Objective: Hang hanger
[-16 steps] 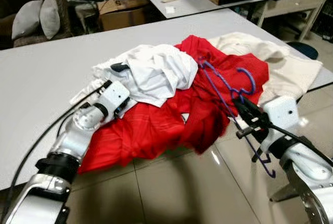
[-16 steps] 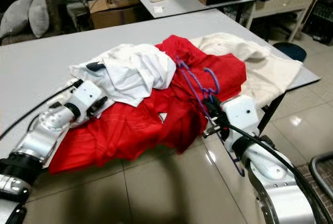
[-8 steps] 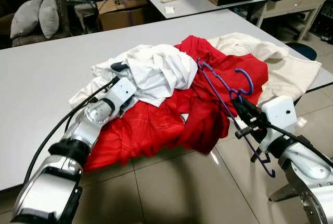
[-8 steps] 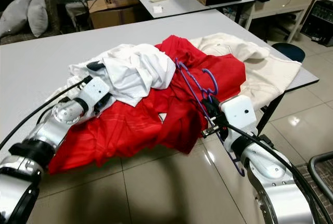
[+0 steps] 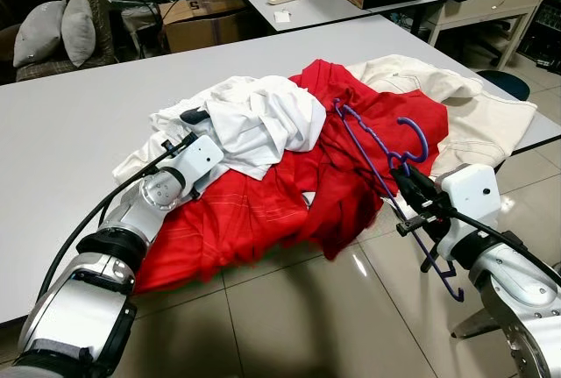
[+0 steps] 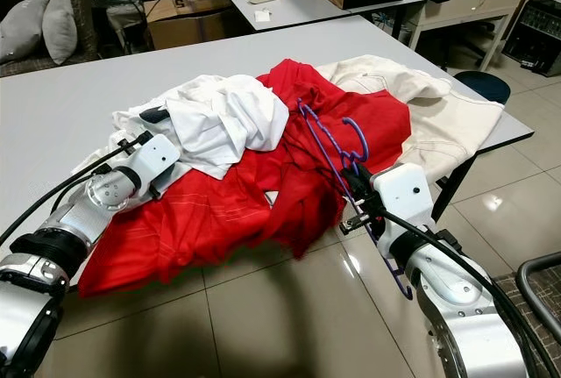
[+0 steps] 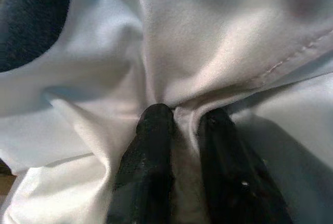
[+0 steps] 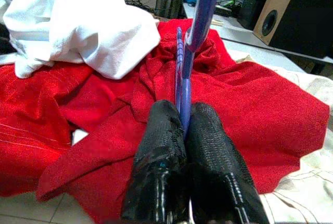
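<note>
Two grippers at work, and both have something pinched. The right gripper (image 5: 405,183) has its black fingers (image 8: 156,146) pressed together on a bar of the purple hanger (image 5: 386,172), no gap showing between them in the right wrist view. That hanger sits at about four o'clock in the head views, over the near edge of the grey table (image 5: 70,124), partly resting on the red garment (image 5: 280,211). Its long axis runs from its upper end at eleven o'clock down past the gripper to its lower end (image 5: 445,283) at five o'clock, hanging off the table over the tiled floor (image 5: 289,317).

Over at nine o'clock, the left gripper (image 7: 179,115) is nearly closed with a fold of the white garment (image 5: 254,124) bunched between its fingers. A cream garment (image 5: 473,115) lies at two o'clock.

The relation that counts: the hanger is already in the right arm's grasp, and the red cloth lies right up against it at ten o'clock of the grip, so lifting may drag fabric along.
</note>
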Tool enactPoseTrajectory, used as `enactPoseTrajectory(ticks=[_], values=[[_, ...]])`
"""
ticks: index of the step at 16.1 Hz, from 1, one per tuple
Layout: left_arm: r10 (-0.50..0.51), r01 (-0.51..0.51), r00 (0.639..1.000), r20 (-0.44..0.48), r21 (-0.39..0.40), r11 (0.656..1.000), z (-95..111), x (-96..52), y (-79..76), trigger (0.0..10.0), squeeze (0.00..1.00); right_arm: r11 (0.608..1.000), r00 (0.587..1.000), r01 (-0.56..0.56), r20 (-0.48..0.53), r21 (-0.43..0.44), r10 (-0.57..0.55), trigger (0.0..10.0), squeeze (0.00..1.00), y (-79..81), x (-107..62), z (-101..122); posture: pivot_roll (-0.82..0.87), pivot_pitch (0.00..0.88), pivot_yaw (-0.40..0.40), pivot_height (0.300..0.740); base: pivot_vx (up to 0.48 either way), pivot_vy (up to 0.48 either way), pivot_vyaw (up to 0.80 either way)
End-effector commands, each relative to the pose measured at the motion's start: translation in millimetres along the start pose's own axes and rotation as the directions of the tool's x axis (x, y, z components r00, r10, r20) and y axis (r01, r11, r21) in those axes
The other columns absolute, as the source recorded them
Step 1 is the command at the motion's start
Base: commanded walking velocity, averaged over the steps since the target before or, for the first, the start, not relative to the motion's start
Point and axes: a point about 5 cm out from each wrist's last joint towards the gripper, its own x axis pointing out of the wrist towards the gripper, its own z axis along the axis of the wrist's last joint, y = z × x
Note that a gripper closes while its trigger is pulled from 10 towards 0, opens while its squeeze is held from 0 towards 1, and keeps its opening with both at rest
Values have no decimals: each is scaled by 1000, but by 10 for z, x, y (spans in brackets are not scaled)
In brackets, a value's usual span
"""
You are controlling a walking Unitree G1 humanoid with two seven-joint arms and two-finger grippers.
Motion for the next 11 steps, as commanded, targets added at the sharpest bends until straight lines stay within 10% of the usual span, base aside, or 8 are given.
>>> enactPoseTrajectory(ticks=[1,11], values=[[16,-16,1000,-14,14,1000,-30,-8,80,0,0,1000,1000,9,27,-4,-9,10000,0,-21,-4,47,-111,0,78,740,0,0,0],[-56,59,997,61,-48,997,59,-55,327,0,0,1000,999,28,26,-2,-28,10000,0,-63,-5,39,-103,0,81,740,0,0,0]])
